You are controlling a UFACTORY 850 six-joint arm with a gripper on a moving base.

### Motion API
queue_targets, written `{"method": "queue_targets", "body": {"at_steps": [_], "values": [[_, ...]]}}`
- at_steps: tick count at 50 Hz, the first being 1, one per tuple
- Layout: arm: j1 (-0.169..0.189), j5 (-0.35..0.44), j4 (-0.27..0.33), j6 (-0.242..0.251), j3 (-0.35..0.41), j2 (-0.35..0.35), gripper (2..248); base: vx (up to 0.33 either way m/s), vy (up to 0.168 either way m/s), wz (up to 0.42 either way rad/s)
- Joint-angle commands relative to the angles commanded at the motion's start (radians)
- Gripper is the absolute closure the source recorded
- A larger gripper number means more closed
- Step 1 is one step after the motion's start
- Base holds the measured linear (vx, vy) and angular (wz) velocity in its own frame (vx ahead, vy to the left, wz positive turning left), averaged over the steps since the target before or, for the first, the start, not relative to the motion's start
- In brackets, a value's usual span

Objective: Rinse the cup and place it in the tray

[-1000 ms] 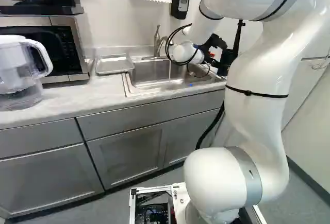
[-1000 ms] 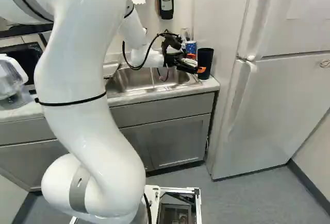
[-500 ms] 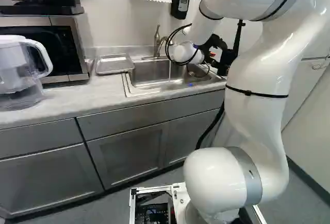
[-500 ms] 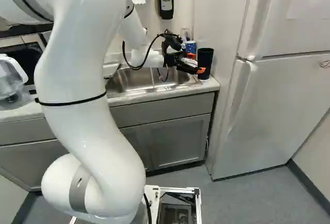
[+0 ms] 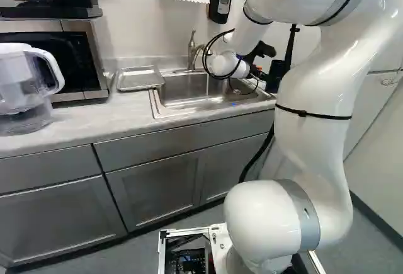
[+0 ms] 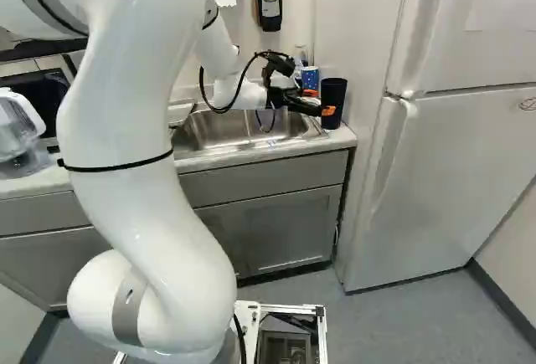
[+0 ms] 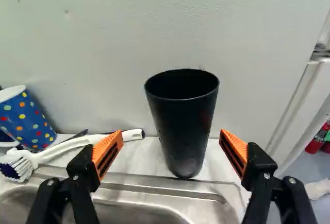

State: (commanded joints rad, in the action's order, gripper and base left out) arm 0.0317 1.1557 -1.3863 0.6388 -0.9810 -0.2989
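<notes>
Tall, tapered black cup (image 7: 183, 123), likely plastic, ahead of your open, orange-padded black pincer (image 7: 171, 137): probably light, stiff, slippery wet; grip mid-height.

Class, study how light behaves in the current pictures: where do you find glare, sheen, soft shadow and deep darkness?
Left base view: bright glare spots on the glossy white arm, a metallic sheen in the sink; right base view: a soft sheen on the fridge; wrist view: faint shadow on the wall beside the spotted cup, deep darkness inside the black cup.
</notes>
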Motion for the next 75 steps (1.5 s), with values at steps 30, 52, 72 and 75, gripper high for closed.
{"method": "queue_targets", "body": {"at_steps": [30, 52, 72, 75], "values": [[0.033, 0.000, 0.000, 0.200, -0.027, -0.022, 3, 0.000, 0.000, 0.000], [0.078, 0.000, 0.000, 0.200, -0.037, -0.030, 3, 0.000, 0.000, 0.000], [0.078, 0.000, 0.000, 0.200, -0.037, -0.030, 71, 0.000, 0.000, 0.000], [0.078, 0.000, 0.000, 0.200, -0.037, -0.030, 108, 0.000, 0.000, 0.000]]}}
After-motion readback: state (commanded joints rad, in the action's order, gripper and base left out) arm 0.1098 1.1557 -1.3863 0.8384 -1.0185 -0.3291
